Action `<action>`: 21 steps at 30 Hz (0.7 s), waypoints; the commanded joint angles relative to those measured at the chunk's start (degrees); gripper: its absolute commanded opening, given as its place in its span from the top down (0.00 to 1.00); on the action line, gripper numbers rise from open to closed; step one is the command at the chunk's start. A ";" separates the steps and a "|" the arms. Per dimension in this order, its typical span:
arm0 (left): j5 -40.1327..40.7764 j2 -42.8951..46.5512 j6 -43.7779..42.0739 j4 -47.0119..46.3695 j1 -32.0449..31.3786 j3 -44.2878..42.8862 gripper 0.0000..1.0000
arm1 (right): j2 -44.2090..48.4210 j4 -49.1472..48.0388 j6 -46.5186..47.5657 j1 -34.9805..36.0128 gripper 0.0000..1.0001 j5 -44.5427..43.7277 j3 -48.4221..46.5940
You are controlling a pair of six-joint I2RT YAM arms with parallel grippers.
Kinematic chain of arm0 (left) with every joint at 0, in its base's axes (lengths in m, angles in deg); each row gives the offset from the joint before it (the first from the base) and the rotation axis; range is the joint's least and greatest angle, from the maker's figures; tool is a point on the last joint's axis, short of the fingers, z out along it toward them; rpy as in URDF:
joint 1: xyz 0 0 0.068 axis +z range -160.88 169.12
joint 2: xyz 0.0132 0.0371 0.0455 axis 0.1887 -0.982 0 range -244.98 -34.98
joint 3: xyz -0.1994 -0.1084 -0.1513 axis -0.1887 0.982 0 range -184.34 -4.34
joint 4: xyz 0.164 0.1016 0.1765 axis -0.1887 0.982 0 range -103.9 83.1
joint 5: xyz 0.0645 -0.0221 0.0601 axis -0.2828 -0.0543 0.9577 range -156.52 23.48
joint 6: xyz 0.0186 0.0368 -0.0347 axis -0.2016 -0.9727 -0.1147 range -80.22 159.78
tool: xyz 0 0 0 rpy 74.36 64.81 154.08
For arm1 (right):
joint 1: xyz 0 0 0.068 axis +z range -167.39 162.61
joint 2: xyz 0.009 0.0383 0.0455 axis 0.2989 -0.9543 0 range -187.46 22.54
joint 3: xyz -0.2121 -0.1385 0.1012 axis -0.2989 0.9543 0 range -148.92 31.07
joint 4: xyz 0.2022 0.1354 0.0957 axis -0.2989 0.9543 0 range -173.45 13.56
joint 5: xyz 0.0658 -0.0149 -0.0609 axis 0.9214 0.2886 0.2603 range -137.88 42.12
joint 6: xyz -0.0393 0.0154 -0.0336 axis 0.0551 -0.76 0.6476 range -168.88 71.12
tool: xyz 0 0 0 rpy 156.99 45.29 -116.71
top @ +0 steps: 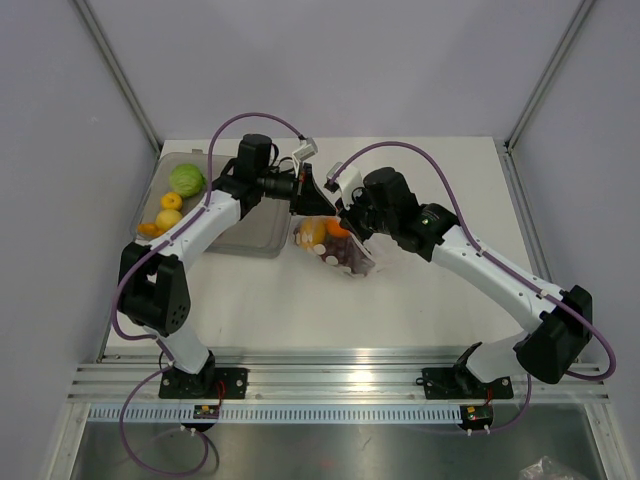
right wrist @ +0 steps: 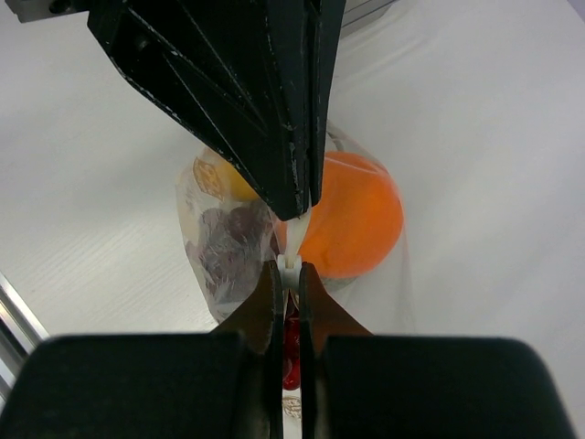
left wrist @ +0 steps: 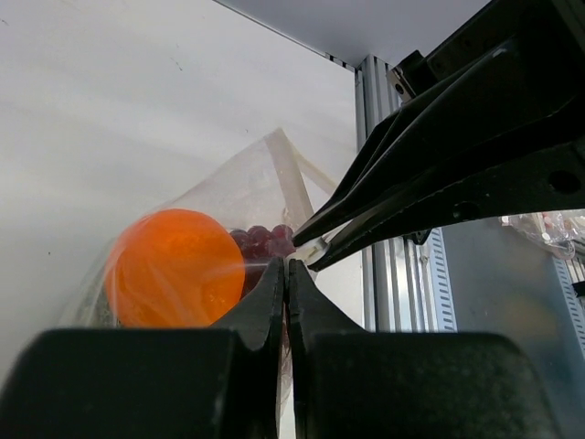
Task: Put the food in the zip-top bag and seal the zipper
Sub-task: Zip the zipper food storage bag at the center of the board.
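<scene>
The zip-top bag (top: pixel 340 255) hangs over mid-table with an orange (top: pixel 338 229), dark purple grapes (top: pixel 333 259) and a yellow piece (right wrist: pixel 222 180) inside it. Both grippers meet over its mouth. My left gripper (left wrist: pixel 286 265) is shut on the zipper's edge, the orange (left wrist: pixel 174 267) and grapes (left wrist: pixel 260 241) just beyond its tips. My right gripper (right wrist: pixel 290 268) is shut on the whitish zipper (right wrist: pixel 294 238), which runs straight up into the left fingers (right wrist: pixel 274 137). From above, the left gripper (top: pixel 310 207) and right gripper (top: pixel 343 219) nearly touch. More food, a green piece (top: pixel 186 180) and yellow pieces (top: pixel 169 210), sits in the tray.
A grey translucent tray (top: pixel 250 240) stands at the back left, under the left arm. Aluminium rails (top: pixel 340 385) run along the near edge. Grey walls close in the back and sides. Another crumpled clear bag (top: pixel 545 468) lies below the table at bottom right.
</scene>
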 commanded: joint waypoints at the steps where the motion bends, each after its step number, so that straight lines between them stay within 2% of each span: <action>1: 0.30 0.47 -0.51 -1.57 -0.08 -0.10 1.00 | 0.55 -3.42 -0.11 0.26 1.00 0.36 -2.17; 3: 2.14 1.61 0.19 -2.98 -0.08 0.86 1.00 | 0.81 -3.51 -0.02 0.17 1.00 0.19 -1.73; 7: 11.54 4.07 3.52 -7.19 0.79 3.58 1.00 | 1.95 -3.51 -0.11 0.26 1.00 -0.16 -0.85; 10: 14.19 5.56 6.95 -12.98 2.46 6.40 1.00 | 2.83 -3.60 -0.20 0.17 1.00 -0.60 0.11; 21: 16.92 8.46 11.97 -20.12 9.93 9.57 1.00 | 5.12 -3.16 0.42 0.17 1.00 -3.76 2.66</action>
